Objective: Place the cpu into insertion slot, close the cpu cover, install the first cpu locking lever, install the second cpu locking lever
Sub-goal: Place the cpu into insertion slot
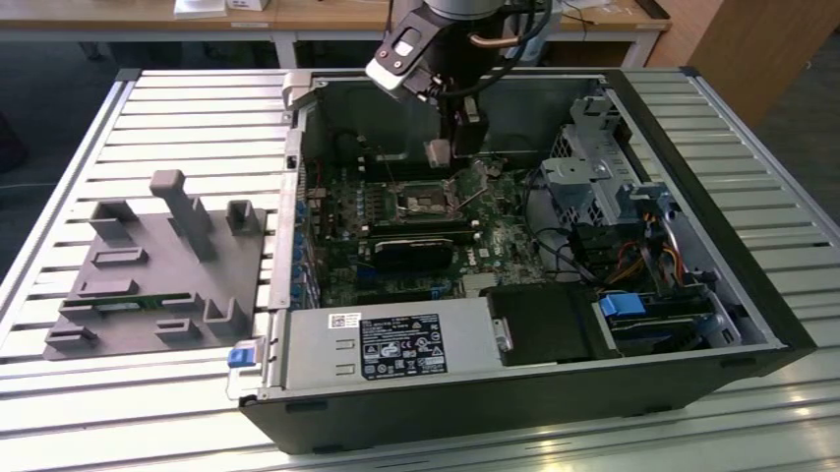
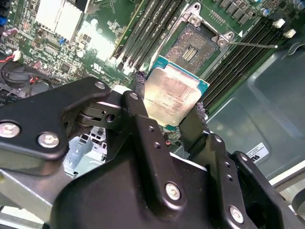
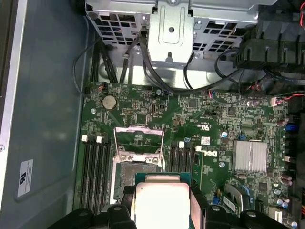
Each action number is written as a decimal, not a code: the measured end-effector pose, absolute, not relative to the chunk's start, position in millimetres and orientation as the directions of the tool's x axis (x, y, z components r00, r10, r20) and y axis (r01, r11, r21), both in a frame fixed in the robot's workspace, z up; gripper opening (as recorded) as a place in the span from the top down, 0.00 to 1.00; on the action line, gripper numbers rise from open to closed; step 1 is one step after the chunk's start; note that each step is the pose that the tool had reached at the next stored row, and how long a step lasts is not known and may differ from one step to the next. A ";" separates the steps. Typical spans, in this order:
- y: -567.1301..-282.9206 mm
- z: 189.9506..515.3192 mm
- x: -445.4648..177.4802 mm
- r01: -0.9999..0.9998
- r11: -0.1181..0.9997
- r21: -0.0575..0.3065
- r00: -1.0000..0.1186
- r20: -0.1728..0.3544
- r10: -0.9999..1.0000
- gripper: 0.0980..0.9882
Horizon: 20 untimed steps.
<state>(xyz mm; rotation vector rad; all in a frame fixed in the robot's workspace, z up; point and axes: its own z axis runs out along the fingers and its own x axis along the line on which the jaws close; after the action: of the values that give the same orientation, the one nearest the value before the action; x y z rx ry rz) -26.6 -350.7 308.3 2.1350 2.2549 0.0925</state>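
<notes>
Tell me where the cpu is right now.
In both wrist views the cpu is clamped in the gripper, held above the green board just short of the insertion slot; in the exterior view it hangs inside the open computer case.

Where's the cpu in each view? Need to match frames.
Exterior view: the cpu hangs in the gripper above the motherboard.
Second wrist view: cpu clamped between the fingers, just short of the insertion slot.
First wrist view: cpu partly overlapping the slot.
Shared landmark: the empty silver-rimmed insertion slot.
</notes>
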 end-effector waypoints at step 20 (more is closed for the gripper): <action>-350.8 300.1 -26.6 0.996 0.053 0.065 -0.054 0.016 0.998 0.51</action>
<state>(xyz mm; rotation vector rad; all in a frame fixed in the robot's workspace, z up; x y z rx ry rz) -26.6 -350.8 300.1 2.1367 2.2553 0.0905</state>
